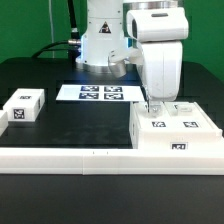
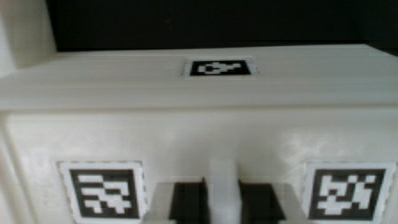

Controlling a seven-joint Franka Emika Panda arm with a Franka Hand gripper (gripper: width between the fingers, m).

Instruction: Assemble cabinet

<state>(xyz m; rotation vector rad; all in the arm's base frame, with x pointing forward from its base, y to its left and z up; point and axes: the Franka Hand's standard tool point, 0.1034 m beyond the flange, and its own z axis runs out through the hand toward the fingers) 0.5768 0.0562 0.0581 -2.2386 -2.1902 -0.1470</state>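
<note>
White cabinet (image 1: 178,135), one, lower right of exterior frame, three tags showing; one small white block (image 1: 24,106) at left; tool (image 1: 154,106) closed, holding something small, over cabinet.

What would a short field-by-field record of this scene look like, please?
cabinet: white, tagged, at the exterior view's right
pincer: shut, low over the cabinet's top; contact unclear
small tagged block: exterior view's left, apart from the cabinet
marker board: flat on the table, beyond both
</note>
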